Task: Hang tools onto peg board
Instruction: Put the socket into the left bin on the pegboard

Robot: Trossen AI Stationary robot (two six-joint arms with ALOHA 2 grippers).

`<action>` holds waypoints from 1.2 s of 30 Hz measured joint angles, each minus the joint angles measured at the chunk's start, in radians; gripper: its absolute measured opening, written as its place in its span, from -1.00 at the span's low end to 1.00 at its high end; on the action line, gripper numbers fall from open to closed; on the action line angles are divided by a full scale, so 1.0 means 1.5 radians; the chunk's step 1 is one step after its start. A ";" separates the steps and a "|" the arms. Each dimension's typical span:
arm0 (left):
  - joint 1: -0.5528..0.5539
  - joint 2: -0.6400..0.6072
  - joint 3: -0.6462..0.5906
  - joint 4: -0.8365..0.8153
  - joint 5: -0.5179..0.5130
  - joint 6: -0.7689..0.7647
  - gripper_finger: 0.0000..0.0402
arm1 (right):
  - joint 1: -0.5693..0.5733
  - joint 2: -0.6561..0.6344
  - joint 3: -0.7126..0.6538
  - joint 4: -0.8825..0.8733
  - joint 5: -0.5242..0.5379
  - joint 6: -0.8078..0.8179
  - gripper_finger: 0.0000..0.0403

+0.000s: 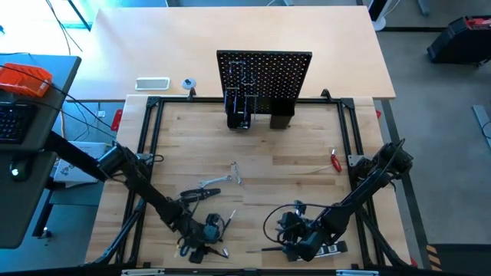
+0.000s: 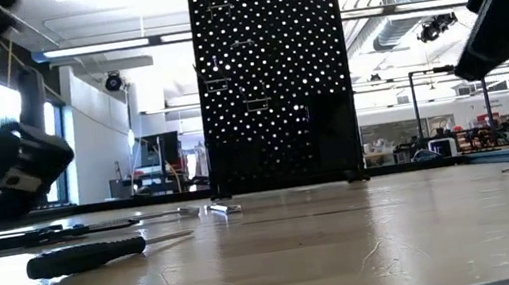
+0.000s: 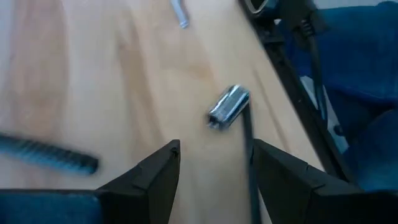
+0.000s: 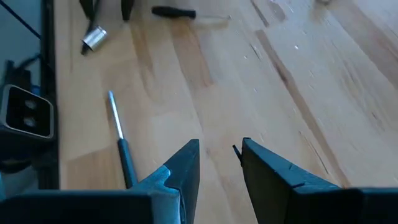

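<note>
The peg board [image 1: 265, 80] stands upright at the far middle of the bench [image 1: 291, 169], with black holder boxes [image 1: 238, 113] at its base; a few empty wire hooks are fixed on its left part. Both arms reach low over the near edge. The left gripper [image 3: 214, 163] hovers at the near left, its fingers [image 3: 158, 171] spread and grasping nothing; just ahead of them lies a short silver socket-like piece [image 3: 228, 106], and a thin dark rod runs back from it between the fingers. A ribbed dark handle [image 3: 50, 155] lies off to one side. The right gripper [image 4: 219, 152] hovers at the near right, its fingers [image 4: 186, 165] parted by a narrow gap with bare wood between them; a black-handled screwdriver [image 4: 119, 138] lies just beside them. Farther out lie a black-handled screwdriver [image 2: 89, 254], silver wrenches [image 1: 222, 178], black-handled pliers [image 1: 201, 196] and a small red-handled tool [image 1: 335, 160].
</note>
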 joint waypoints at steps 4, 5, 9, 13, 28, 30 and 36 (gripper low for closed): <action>-0.015 0.002 0.011 0.000 -0.060 0.044 -0.05 | 0.001 0.000 0.000 0.013 0.007 -0.010 -0.43; -0.016 0.001 0.012 0.001 -0.073 0.057 -0.05 | 0.001 0.000 0.000 0.015 0.008 -0.013 -0.43; -0.014 0.002 0.011 0.003 -0.097 0.120 -0.05 | 0.002 0.000 0.000 0.025 0.018 -0.013 -0.43; -0.003 0.002 0.011 0.012 -0.066 0.175 -0.05 | 0.002 0.000 0.000 0.033 0.035 -0.015 -0.43; 0.044 0.043 0.011 0.084 0.074 0.272 -0.14 | -0.003 0.000 0.000 0.033 0.040 -0.033 -0.43; 0.045 0.049 0.011 0.087 0.078 0.274 -0.17 | -0.003 0.000 0.000 0.033 0.041 -0.033 -0.43; 0.049 0.053 0.011 0.097 0.080 0.294 -0.25 | -0.003 0.000 0.000 0.029 0.041 -0.033 -0.43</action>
